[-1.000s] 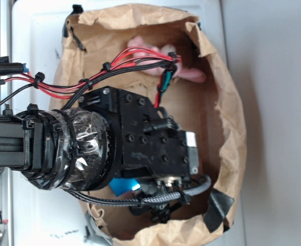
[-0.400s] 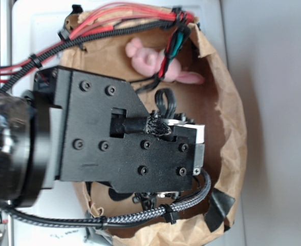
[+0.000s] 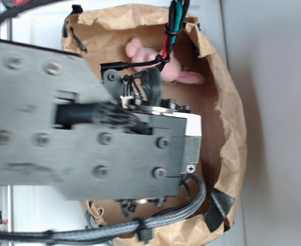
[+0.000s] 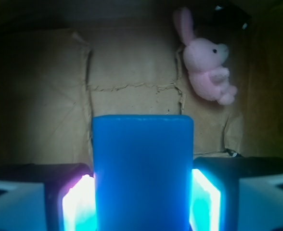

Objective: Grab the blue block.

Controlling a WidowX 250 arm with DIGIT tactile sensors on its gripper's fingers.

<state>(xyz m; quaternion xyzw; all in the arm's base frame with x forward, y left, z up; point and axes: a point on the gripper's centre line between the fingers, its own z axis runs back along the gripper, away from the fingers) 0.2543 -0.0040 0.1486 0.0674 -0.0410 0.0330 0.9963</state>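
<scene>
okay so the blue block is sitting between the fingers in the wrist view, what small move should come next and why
Probably keep the grip and lift a little. In the wrist view the blue block fills the gap of the gripper, with both pads against its sides, and the pink plush lies well away.

No text, label, brand, number or sign could be read in either view. The black plate of the arm (image 3: 63,133) carried only plain screw heads, and the blue block (image 4: 142,168), the pink plush rabbit (image 4: 206,72) and the brown paper bag (image 3: 227,128) bore no print.
</scene>
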